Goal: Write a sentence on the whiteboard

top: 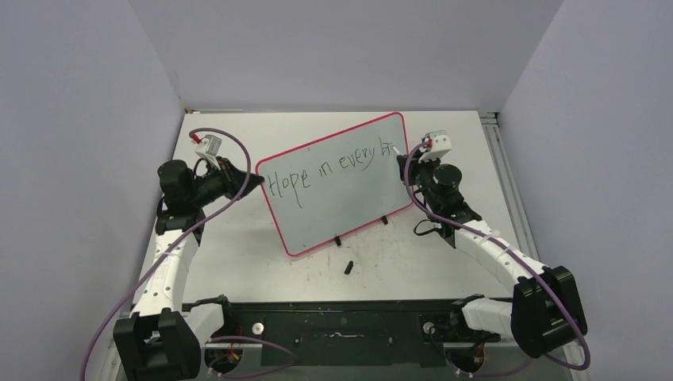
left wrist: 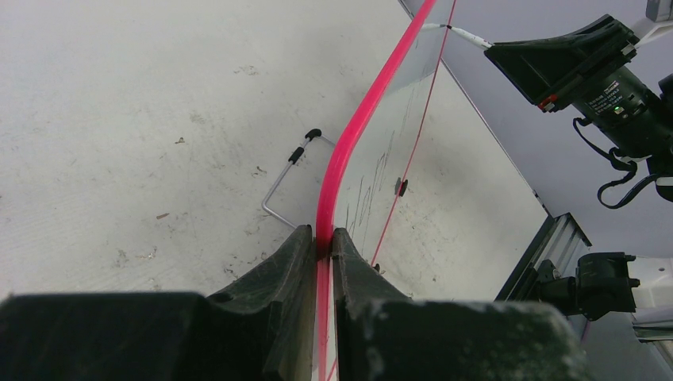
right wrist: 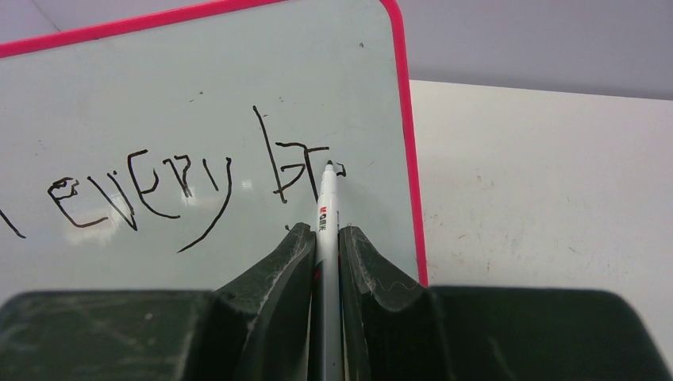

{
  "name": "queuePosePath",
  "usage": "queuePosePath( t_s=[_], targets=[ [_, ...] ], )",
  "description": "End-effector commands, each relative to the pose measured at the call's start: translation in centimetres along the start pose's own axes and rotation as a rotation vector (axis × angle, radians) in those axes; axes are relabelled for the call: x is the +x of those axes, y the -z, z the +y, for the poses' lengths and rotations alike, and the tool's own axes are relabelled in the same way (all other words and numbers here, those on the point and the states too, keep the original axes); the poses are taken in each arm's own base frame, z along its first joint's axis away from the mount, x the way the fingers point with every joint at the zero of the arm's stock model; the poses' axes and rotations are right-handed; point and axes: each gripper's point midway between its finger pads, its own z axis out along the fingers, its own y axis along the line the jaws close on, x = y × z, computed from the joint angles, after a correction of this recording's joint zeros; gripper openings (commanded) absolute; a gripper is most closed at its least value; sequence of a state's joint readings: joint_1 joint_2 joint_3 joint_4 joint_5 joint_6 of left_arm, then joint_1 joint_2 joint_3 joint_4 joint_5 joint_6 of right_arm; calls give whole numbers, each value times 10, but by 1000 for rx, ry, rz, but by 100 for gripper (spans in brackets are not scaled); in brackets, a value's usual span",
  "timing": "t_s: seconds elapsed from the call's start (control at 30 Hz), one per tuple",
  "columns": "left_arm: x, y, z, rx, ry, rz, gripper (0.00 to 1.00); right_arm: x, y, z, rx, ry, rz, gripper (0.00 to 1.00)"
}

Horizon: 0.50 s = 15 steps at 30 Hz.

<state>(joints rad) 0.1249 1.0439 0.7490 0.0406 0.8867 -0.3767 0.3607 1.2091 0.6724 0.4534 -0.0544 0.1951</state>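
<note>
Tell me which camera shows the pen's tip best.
The right wrist view: the pen sits centre frame, its tip at the whiteboard beside the letters "br". The top view shows only a tiny white sliver; the left wrist view, a thin distant stick.

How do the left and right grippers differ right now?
The left gripper clamps the pink rim of the whiteboard; the right gripper clamps a pen. The left gripper sits at the board's left edge, the right gripper near its top right corner, pen tip at the end of the unfinished sentence. Shared: both are shut on something thin.
</note>
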Motion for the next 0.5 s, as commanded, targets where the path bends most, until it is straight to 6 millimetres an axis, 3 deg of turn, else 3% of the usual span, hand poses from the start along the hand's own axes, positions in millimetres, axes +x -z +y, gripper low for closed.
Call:
queuePosePath(
  t_s=[0.0, 0.47],
  targets=[
    [-7, 0, -4, 0, -29, -2, 0, -26, -4, 7, -30, 1, -76, 5],
    [-8, 0, -4, 0, -29, -3, 0, 7, 3, 2, -5, -20, 4, 5]
  ],
)
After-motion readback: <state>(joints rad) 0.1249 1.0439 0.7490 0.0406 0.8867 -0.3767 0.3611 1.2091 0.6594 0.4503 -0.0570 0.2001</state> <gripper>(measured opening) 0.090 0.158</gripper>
